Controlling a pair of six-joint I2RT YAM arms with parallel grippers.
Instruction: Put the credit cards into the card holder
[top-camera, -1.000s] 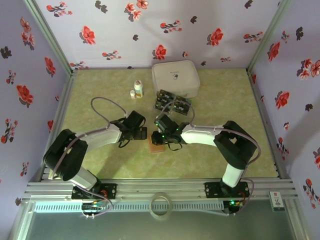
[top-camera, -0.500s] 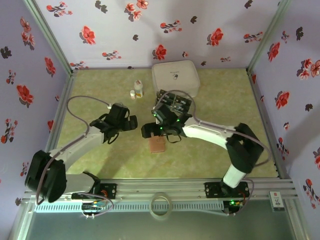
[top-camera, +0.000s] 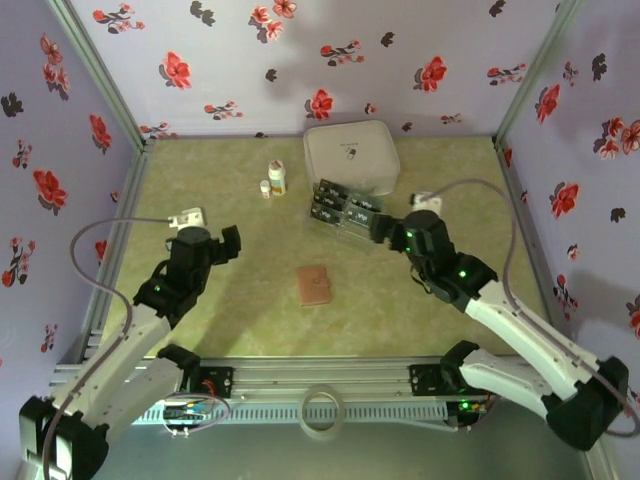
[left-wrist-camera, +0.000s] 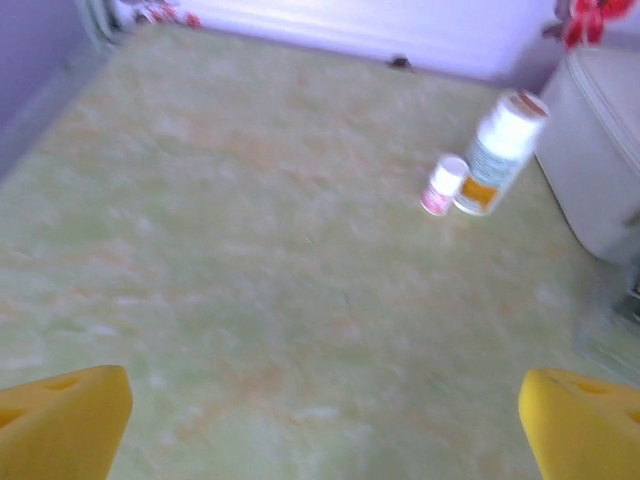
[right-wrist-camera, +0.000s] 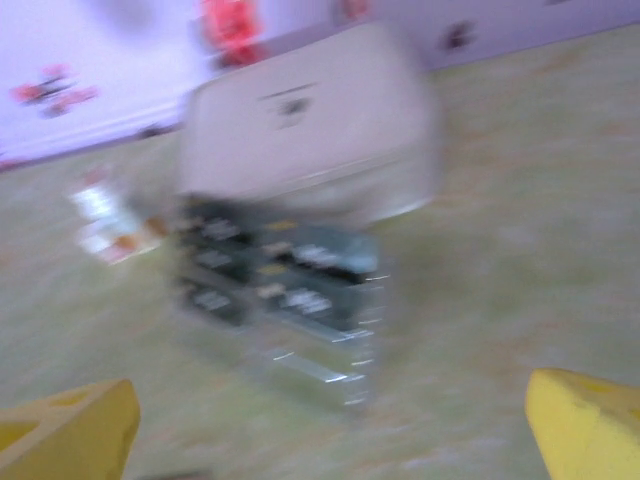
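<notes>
The card holder (top-camera: 314, 285) is a small reddish-brown wallet lying flat and shut in the middle of the table, with nothing touching it. The credit cards (top-camera: 345, 210) are dark with pale markings and stand in a clear tiered rack (right-wrist-camera: 330, 340) in front of the white case; the right wrist view shows the cards (right-wrist-camera: 280, 270) blurred. My left gripper (top-camera: 228, 240) hangs open to the left of the wallet, its yellow fingertips (left-wrist-camera: 60, 420) wide apart over bare table. My right gripper (top-camera: 385, 230) is open beside the rack's right end, facing the cards, fingertips (right-wrist-camera: 590, 425) empty.
A large white rounded case (top-camera: 351, 156) sits at the back behind the rack. Two small white bottles (top-camera: 273, 180) stand left of it, also in the left wrist view as bottles (left-wrist-camera: 495, 155). Floral walls close in the table on three sides.
Both arms have pulled away from the wallet, the left one toward the left and the right one toward the card rack. The right gripper opened. The wallet stays flat on the table.
</notes>
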